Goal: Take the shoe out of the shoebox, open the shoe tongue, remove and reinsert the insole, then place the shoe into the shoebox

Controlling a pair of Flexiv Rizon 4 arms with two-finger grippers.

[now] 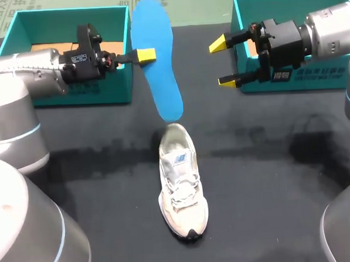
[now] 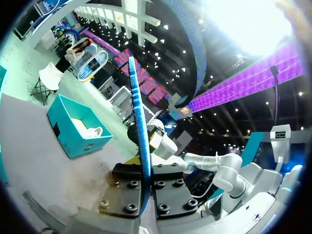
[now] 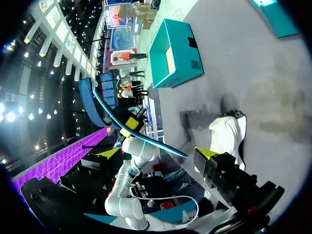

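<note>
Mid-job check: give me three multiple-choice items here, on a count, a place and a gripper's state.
1. How many teal cardboard shoeboxes stand on the black table? A one; B two; C three.
2. Where is the white lace-up sneaker? A inside a shoebox; B on the table; C held in the air.
3. The right gripper is: A open; B shut on the sneaker; C shut on a shoebox wall.
Answers: 1 B, one at each far corner. 2 B, it lies between the arms. 3 A, its yellow tips stand apart around nothing; the left gripper holds the flat blue foam insole.
</note>
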